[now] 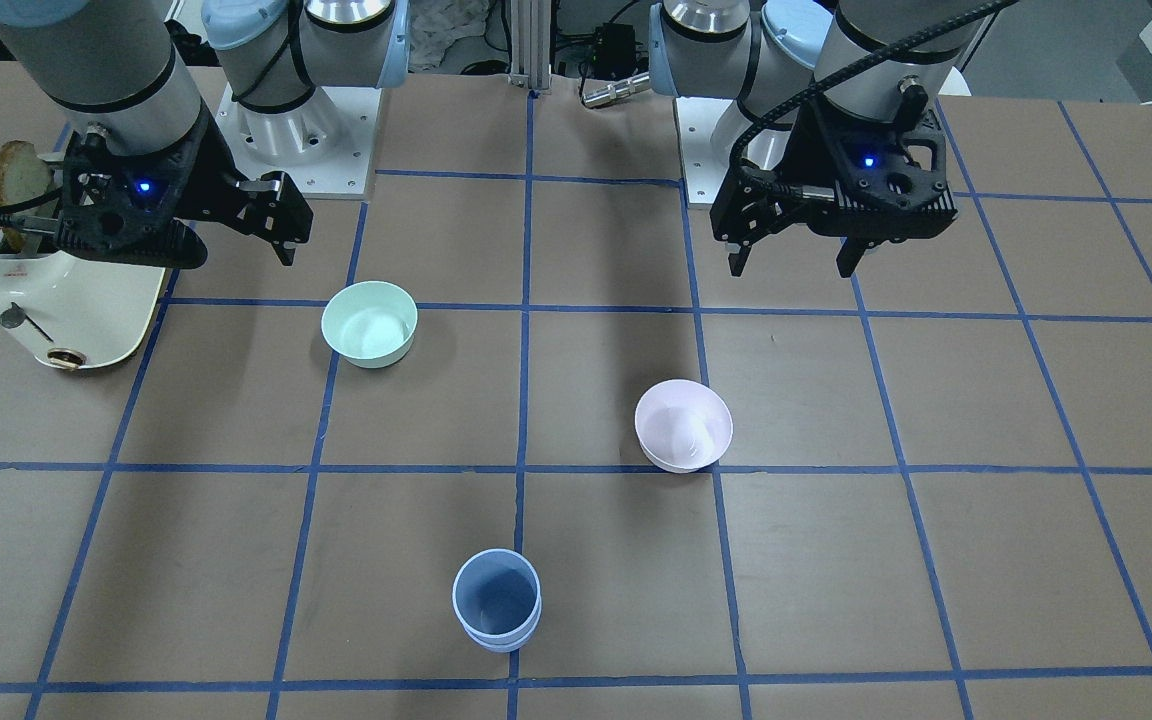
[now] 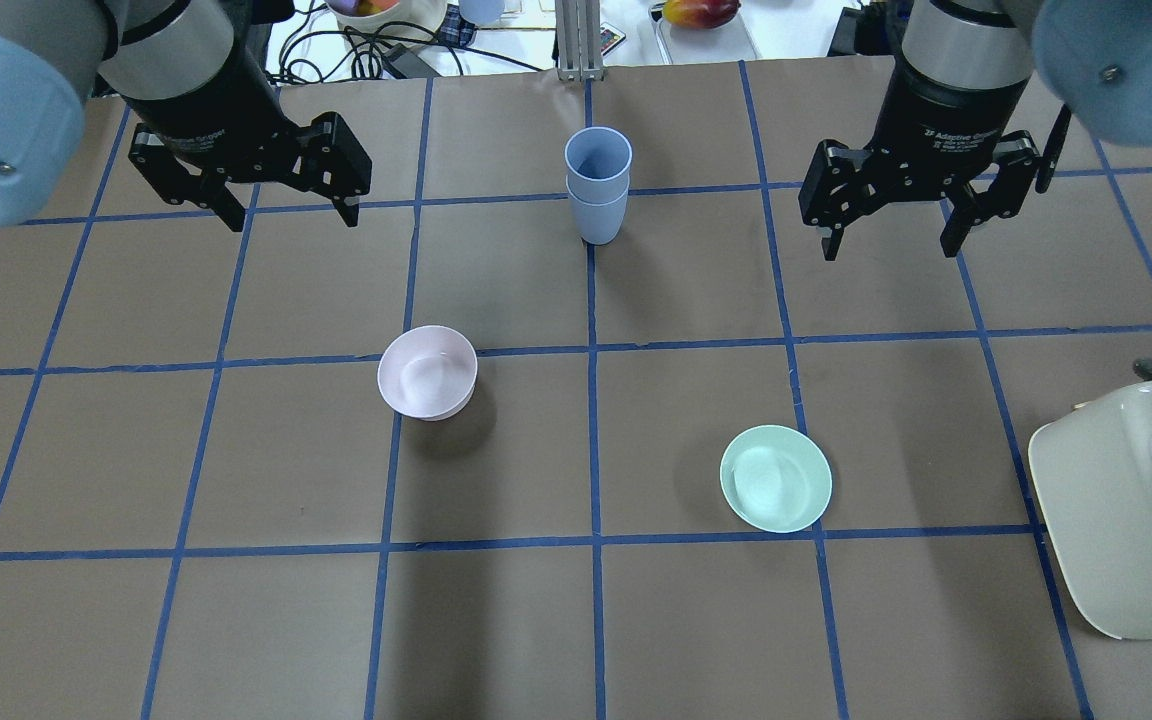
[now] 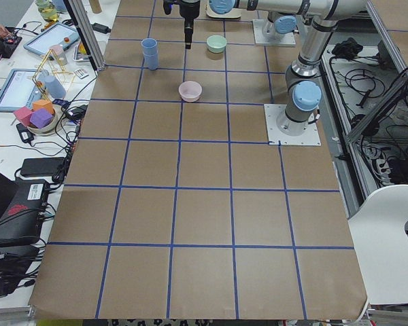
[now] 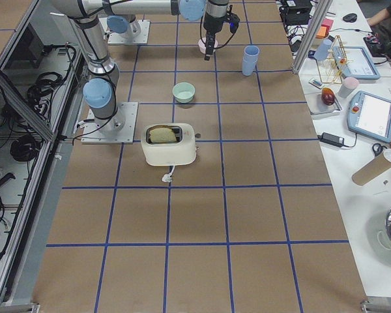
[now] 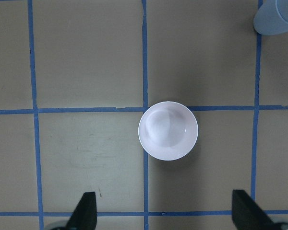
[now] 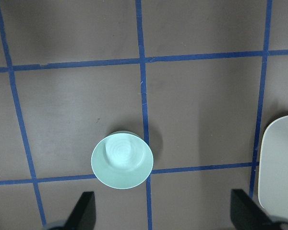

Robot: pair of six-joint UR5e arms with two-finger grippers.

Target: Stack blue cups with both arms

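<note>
The two blue cups [image 2: 597, 195] stand nested one inside the other, upright, on a blue tape line at the far middle of the table; the stack also shows in the front-facing view [image 1: 497, 601]. A cup's edge shows in the top right corner of the left wrist view [image 5: 277, 18]. My left gripper [image 2: 293, 216] is open and empty, raised above the table left of the stack. My right gripper [image 2: 891, 246] is open and empty, raised to the right of the stack. Neither gripper touches the cups.
A pale pink bowl [image 2: 427, 372] sits under the left gripper [image 5: 165, 213]. A mint-green bowl [image 2: 775, 478] sits below the right gripper [image 6: 164, 213]. A cream toaster [image 2: 1126, 510] holding a bread slice [image 1: 18, 175] stands at the top view's right edge.
</note>
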